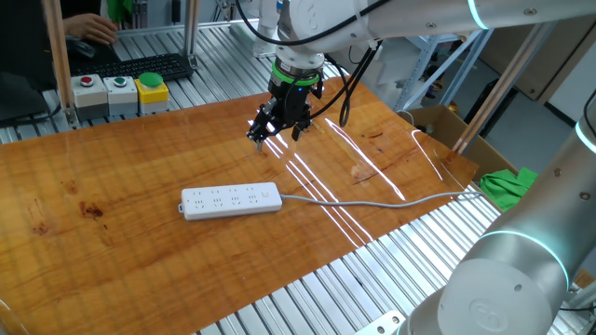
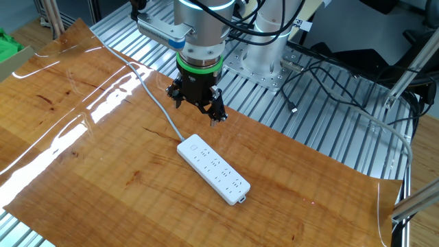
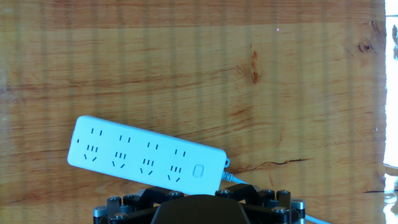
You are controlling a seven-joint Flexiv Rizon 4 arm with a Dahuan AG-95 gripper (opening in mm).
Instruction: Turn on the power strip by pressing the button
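I am holding the gripper (image 2: 199, 104) above the table (image 1: 112, 177), off the strip (image 1: 231, 200) and just beyond its cable end. The fingers are spread.

The strip is lying flat mid-table, its button (image 3: 199, 170) beside the cable (image 1: 372, 201) exit.

Risks I am weighing: the button is small and white on white, so a slightly offset descent may land on a socket or the casing; the strip looks light and unanchored, so an angled push may slide it.

I am counting one strip, one button, one cable, and three knobs (image 1: 118, 86) at the far edge.
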